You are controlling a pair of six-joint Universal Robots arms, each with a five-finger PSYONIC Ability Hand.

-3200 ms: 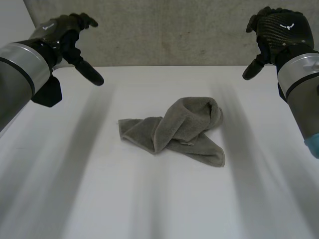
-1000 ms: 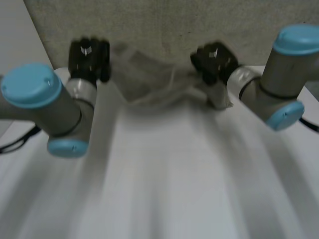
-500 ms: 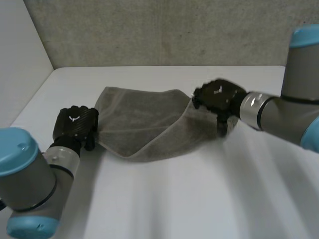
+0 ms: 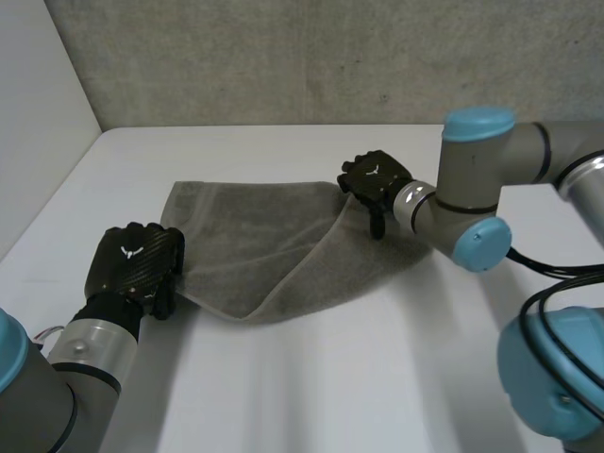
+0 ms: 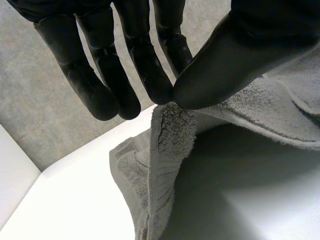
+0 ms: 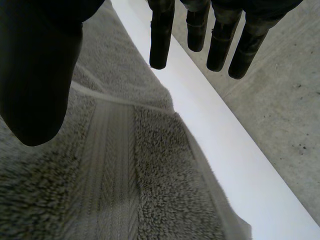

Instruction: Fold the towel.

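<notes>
A grey towel [image 4: 255, 236] lies partly spread on the white table [image 4: 330, 387], with one flap doubled over its middle. My left hand [image 4: 132, 264] is at the towel's near left corner. In the left wrist view the thumb and fingers [image 5: 145, 70] pinch that corner of the towel [image 5: 167, 130], which is lifted slightly off the table. My right hand [image 4: 375, 179] hovers at the far right corner. In the right wrist view its fingers [image 6: 160, 35] are straight and apart from the thumb, and the towel [image 6: 115, 165] lies flat beneath them, unheld.
A grey concrete wall [image 4: 311, 57] runs behind the table's far edge. A pale side wall [image 4: 38, 123] stands along the table's left side. Bare tabletop stretches in front of the towel and to its right.
The right hand has opened and let go of the far right corner. The towel has dropped flatter onto the table. The left hand keeps its pinch and has drawn slightly nearer.
</notes>
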